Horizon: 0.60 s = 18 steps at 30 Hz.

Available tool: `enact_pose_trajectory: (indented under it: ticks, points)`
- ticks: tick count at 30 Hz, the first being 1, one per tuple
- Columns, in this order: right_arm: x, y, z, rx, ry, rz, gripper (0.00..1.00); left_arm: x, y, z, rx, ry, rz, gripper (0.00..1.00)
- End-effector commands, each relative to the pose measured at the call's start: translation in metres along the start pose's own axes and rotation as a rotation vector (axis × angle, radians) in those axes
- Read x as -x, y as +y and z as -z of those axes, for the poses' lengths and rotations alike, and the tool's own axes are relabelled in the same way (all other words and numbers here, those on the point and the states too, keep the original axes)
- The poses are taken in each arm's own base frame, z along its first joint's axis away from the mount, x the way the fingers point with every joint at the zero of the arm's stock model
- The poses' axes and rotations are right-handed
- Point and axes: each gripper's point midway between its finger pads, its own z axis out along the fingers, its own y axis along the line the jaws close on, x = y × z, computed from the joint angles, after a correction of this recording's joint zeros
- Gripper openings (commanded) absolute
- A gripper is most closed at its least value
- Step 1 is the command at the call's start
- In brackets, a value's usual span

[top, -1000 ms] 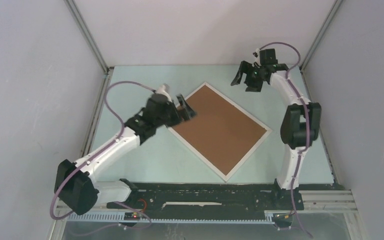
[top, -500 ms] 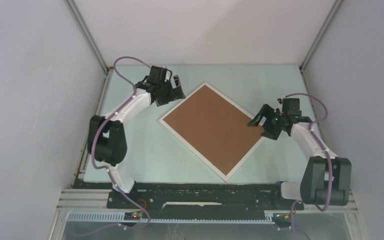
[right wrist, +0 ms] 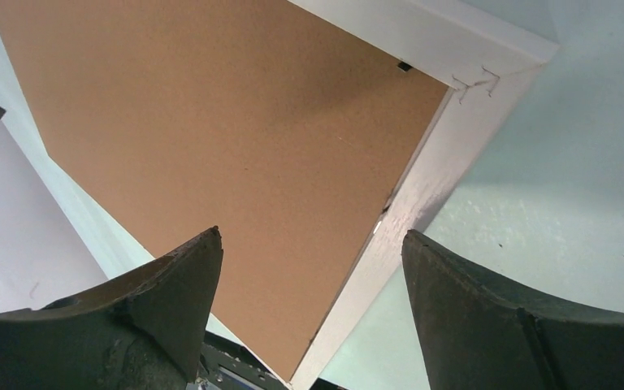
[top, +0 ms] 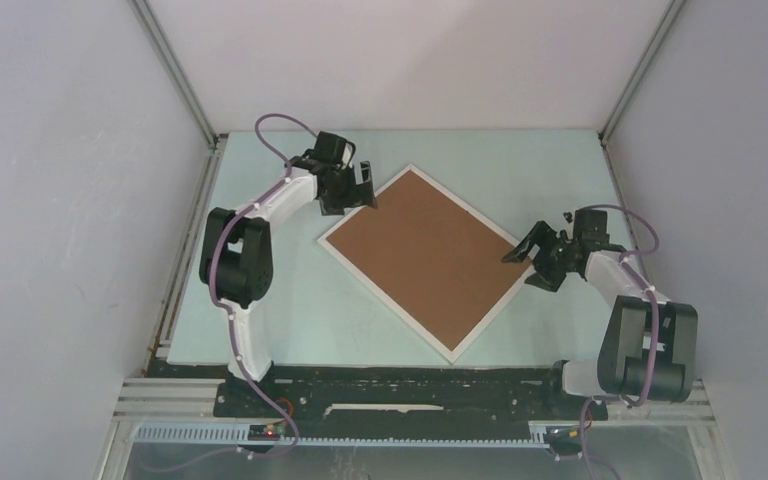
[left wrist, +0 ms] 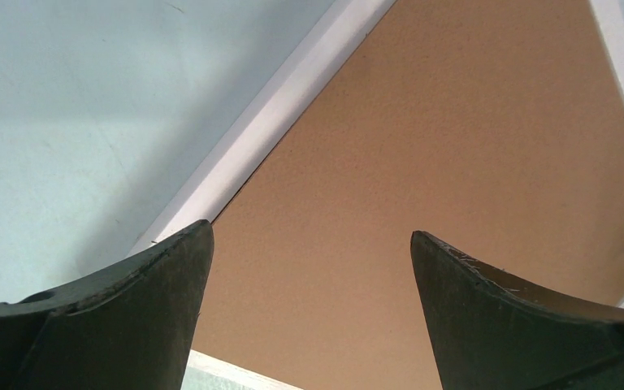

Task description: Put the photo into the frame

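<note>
At opposite sides of the white frame, both grippers hang released.
My left gripper gapes empty over its far-left edge; the frame lies back-up between them, brown backing board seated; my right gripper gapes empty at the right corner. No photo shows; I judge the board must be lifted out next.

you see the white frame on the green table, turned like a diamond, a brown board filling it. your left gripper, fingers apart, is by its top left edge; your right gripper, fingers apart, by its right corner.
</note>
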Motion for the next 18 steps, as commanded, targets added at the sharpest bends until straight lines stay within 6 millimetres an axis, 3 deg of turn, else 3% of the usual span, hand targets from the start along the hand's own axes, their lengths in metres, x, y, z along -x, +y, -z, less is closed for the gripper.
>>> enact_pose_trajectory:
  ticks: [1, 5, 18]
  points:
    - [0.008, 0.009, -0.006, 0.065, -0.007, 0.030, 0.88, 0.004, -0.008, -0.002, -0.033, 0.005, -0.015, 0.98]
    - [0.006, 0.006, -0.010, 0.061, 0.006, 0.025, 0.87, 0.002, 0.006, -0.006, 0.037, -0.002, 0.023, 0.98]
    - [0.005, 0.008, -0.013, 0.065, 0.013, 0.031, 0.87, -0.011, 0.006, -0.016, 0.047, 0.036, 0.064, 0.98]
